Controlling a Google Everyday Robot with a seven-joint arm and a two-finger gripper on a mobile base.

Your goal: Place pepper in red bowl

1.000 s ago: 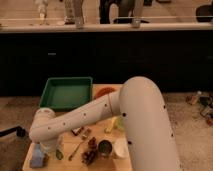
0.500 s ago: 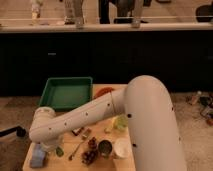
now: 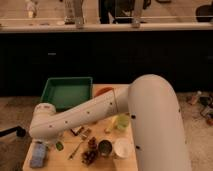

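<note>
While easing the rounded wrist of the white, hole-dotted arm (image 3: pixel 75 117) a shade higher than a second ago, keeping the two-finger gripper (image 3: pixel 53 140) low over the front-left part of the light wooden table (image 3: pixel 62 161). Leaving everything else on the tabletop except the dark-green pepper where it was lying half a second back. Holding the fingers pressed fully together, tucked in shadow under the wrist. Not showing clearly whether anything is pinched between them.

Finding the small slim dark-green pepper (image 3: pixel 59 146) just beside the tip of the gripper, toward the middle of the table and down near the surface; touching or apart, not telling which. Finding the shallow round orange-red bowl (image 3: pixel 103 91) well apart from both, at the far side of the table. Seeing it only partly, peeking out behind the arm, just beside the right wall of the green rectangular plastic tray (image 3: pixel 67 94).

Noting a pale yellow-green cup (image 3: pixel 121 121) tucked against the near side of the arm. Noting a dark round bowl (image 3: pixel 105 148) and a white round cup (image 3: pixel 122 148) side by side nearer the front edge. Failing to read any print on the blue-grey packet (image 3: pixel 37 154) lying on the other side of the gripper from the pepper.
</note>
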